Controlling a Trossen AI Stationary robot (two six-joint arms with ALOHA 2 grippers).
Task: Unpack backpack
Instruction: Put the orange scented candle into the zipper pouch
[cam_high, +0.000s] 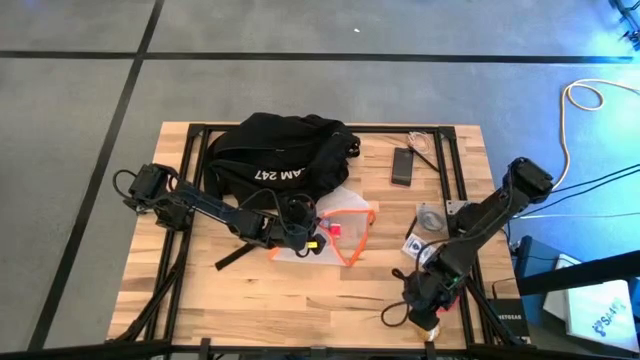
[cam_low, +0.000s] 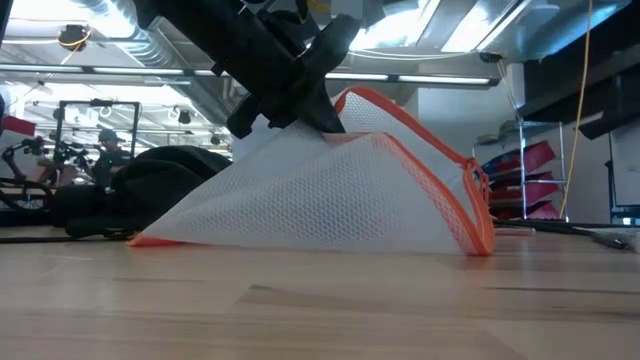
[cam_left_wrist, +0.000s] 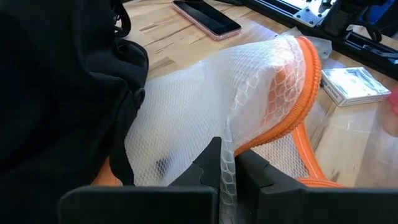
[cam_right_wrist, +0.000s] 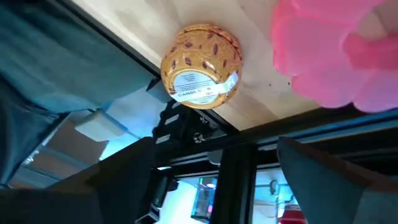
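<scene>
From above, the left arm reaches across the wooden surface from its left edge, its left end effector just in front of the backpack, pinching a white mesh bag with orange trim. The backpack lies at the surface's back, touching the mesh bag. A black phone lies right of the backpack. The right arm folds down well right of the backpack, its right end effector at the surface's front right edge.

At table height, the mesh bag is pulled up into a tent, with the backpack behind it.

The left wrist view shows fingers pressed together on the mesh, the backpack beside them.

The right wrist view shows spread fingers apart from a round candle tin and a pink object.
</scene>
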